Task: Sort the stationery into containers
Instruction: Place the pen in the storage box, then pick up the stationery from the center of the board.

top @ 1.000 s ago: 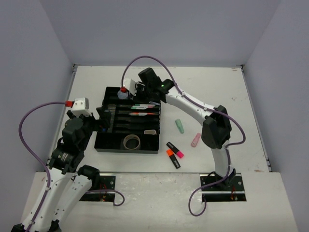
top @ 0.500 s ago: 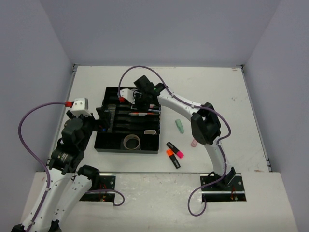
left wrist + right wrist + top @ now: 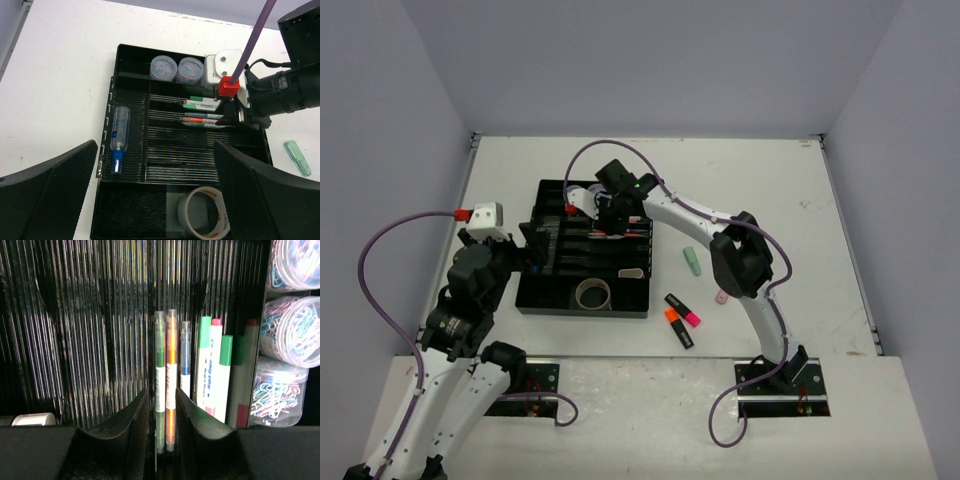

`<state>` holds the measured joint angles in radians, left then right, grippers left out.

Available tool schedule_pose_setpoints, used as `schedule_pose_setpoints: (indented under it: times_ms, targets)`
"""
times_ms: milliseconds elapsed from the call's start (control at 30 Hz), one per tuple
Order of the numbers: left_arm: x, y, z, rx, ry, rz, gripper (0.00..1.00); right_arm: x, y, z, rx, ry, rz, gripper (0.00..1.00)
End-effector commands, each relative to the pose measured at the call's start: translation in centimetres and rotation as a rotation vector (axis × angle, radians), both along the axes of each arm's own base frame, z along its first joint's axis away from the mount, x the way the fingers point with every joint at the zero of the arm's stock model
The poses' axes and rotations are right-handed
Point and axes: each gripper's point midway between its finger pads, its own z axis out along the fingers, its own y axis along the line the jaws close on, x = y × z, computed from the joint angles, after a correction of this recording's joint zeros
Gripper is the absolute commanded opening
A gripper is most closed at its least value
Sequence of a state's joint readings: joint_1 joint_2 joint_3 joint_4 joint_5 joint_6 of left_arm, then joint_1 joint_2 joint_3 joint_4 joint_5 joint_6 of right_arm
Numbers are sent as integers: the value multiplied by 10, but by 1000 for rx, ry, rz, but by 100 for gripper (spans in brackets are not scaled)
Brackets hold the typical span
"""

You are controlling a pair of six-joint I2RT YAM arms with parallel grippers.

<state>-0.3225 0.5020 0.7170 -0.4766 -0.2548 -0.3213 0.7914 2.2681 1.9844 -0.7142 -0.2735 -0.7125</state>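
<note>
Treat sorting as partly done: tape roll (image 3: 592, 293), blue-capped tube (image 3: 119, 137), tubs (image 3: 164, 68) and thin pens (image 3: 171, 350) in the organiser tray (image 3: 535, 300), highlighters (image 3: 692, 261) outstanding on the table (image 3: 770, 180), left gripper (image 3: 155, 150) wide open and empty, right gripper (image 3: 161, 395) narrowly astride the pens, grip indeterminable.

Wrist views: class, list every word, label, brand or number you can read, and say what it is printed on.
No text can be read in either view.
Pens: print on the white bands, too blurred to read.
Markers: tiny print on the barrels, too small to read.
Tube: faint marks along its side, too small to read.
</note>
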Motion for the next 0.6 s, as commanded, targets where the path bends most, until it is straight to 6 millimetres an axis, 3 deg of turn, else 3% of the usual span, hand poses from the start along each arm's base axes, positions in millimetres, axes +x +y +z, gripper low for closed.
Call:
schedule_pose_setpoints:
  times_ms: [0,100,200,300,367,467,567]
  targets:
    - [3,0,16,-6,-61,-3,100,4,17,27,65,-36,18,30]
    - [3,0,16,-5,-60,-3,100,5,19,41,86,-51,-5,30]
    - [4,1,15,-3,-57,3,100,7,19,70,140,-80,-49,29]
    - [4,3,14,-2,-53,14,100,11,10,115,240,-111,-168,29]
    - [4,4,13,-1,-49,23,100,12,-19,124,288,-90,-340,29]
    - [4,5,14,-3,-51,25,100,9,-79,141,432,-49,-626,35]
    - [4,3,13,-5,-48,15,100,4,-140,136,549,28,-877,45]
